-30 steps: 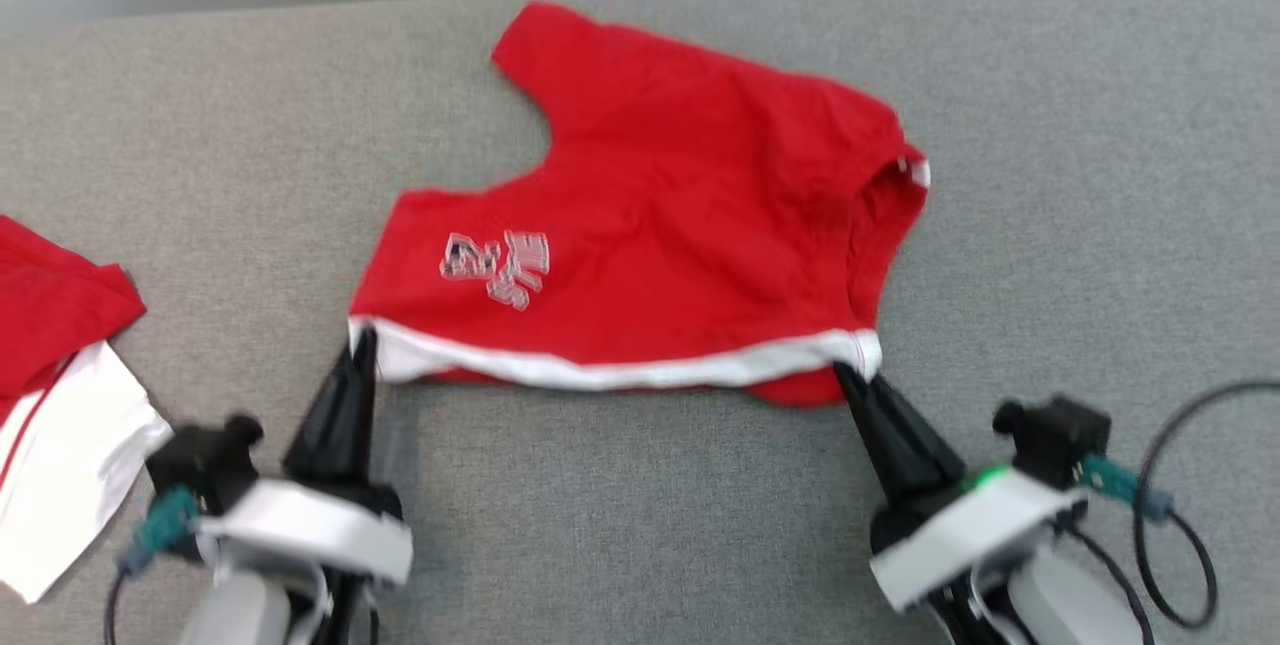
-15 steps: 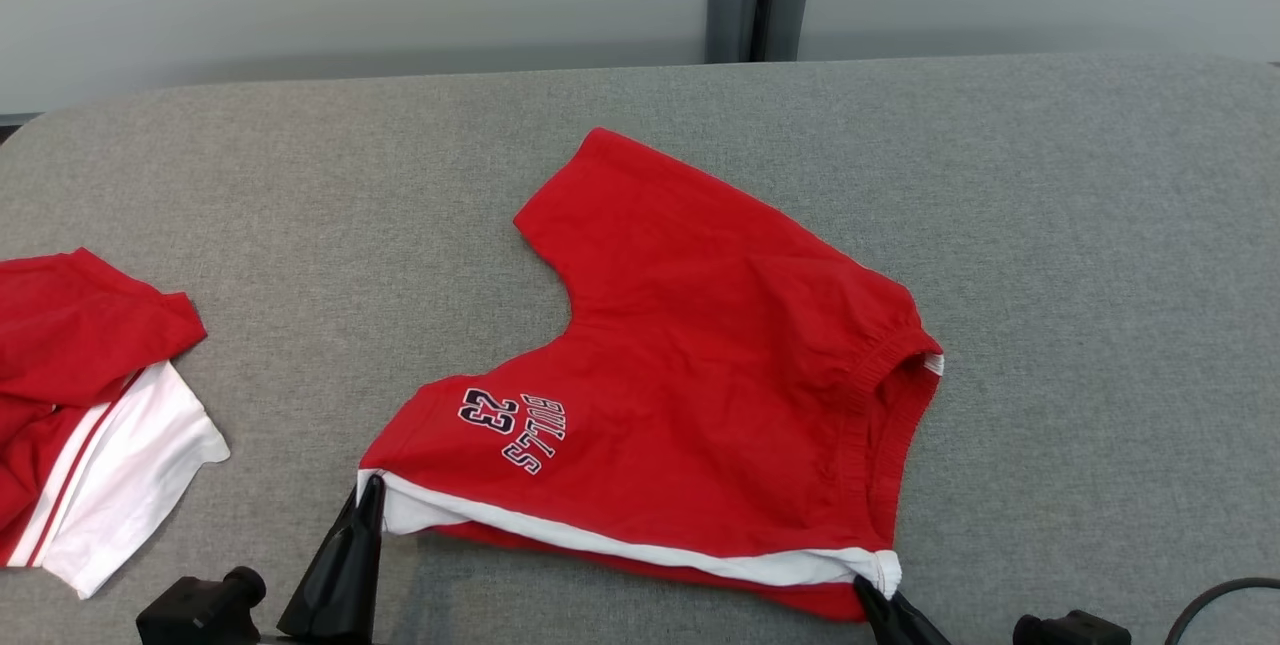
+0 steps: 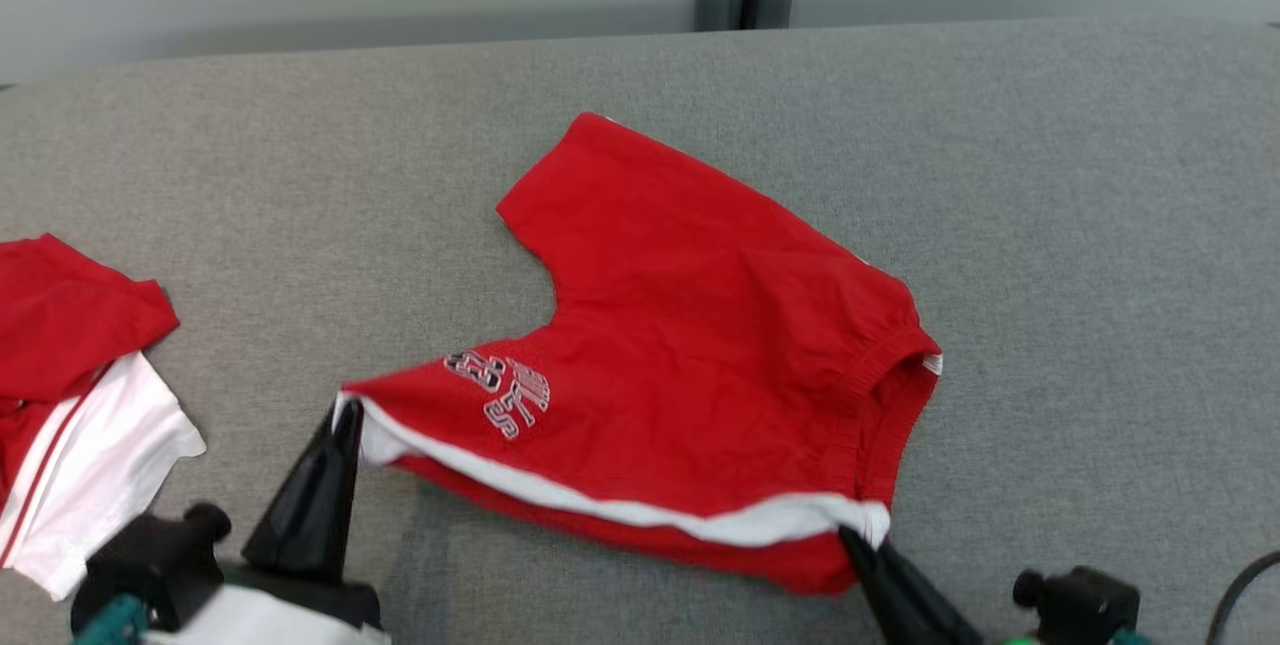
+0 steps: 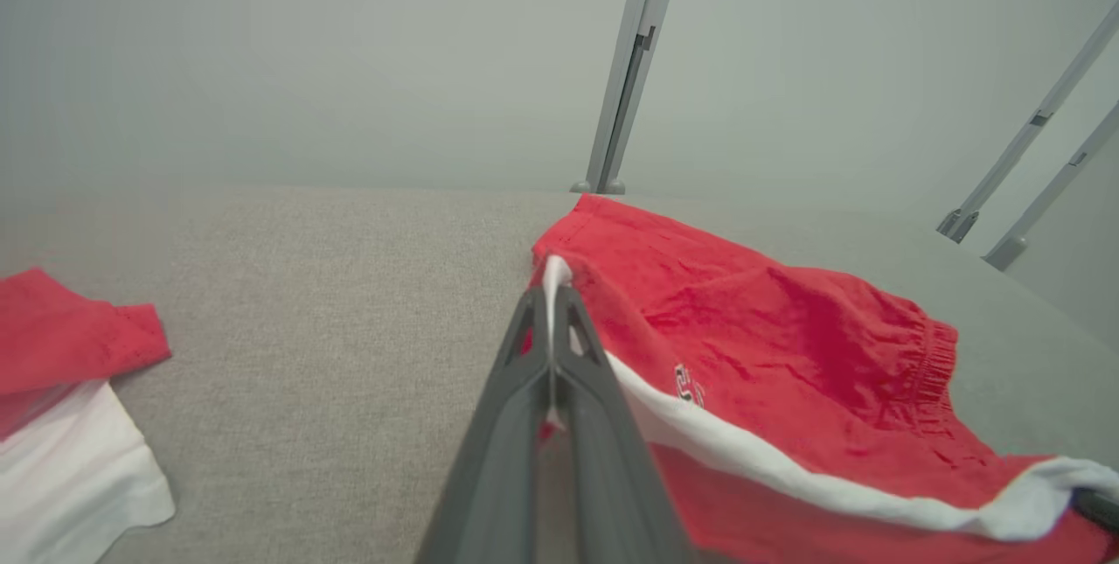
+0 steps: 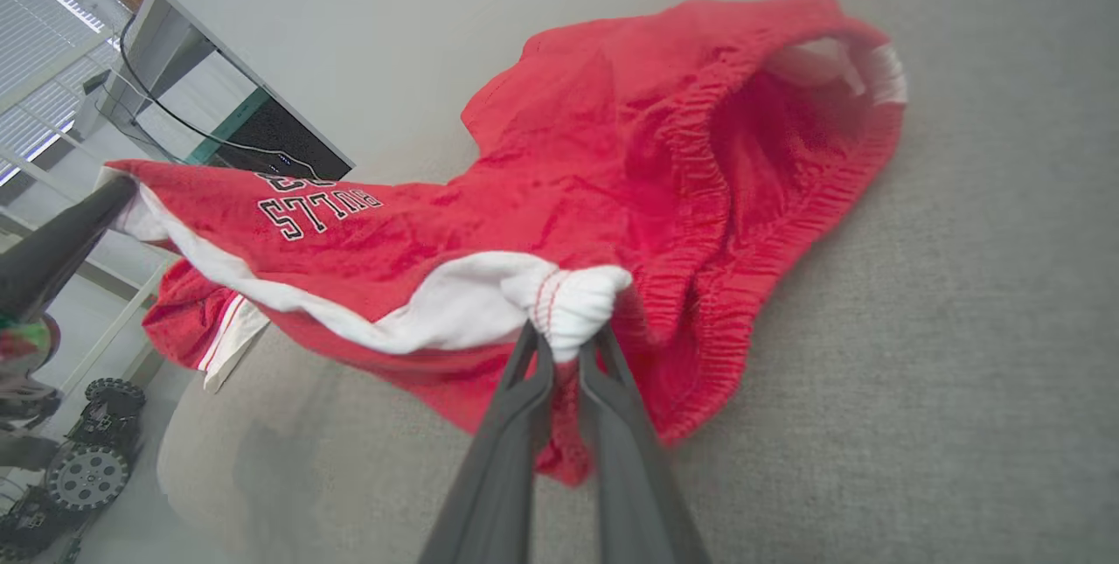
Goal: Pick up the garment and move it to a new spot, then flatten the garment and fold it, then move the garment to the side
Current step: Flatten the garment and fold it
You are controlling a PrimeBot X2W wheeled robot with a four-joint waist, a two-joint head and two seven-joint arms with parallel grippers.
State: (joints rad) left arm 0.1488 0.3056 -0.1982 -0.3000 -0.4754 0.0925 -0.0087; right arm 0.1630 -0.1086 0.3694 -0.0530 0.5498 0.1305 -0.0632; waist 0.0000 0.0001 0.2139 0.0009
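Left gripper is pinched tight on the near-left corner of the red shorts, right where the white stripe meets the leg hem. In the left wrist view its fingers are pressed together with a sliver of white cloth between them. Right gripper is clamped on the near-right corner, with white fabric bunched in its tips beside the elastic waistband.

The shorts sit mid-table on the grey cloth surface, printed side up, far leg pointing away and waistband to the right. The near edge is lifted off the table between the two grips while the far part rests on it.

By my read, the pick-up and the move look done or close to it. The flattening is under way, with wrinkles left and the near edge hanging. Folding and setting aside are yet to come.

Against the earlier pictures the head camera has shifted, so everything slides in frame. Both grips keep the same corners, and the left corner now rides higher than the right.

Another red-and-white garment lies well apart at the left edge.
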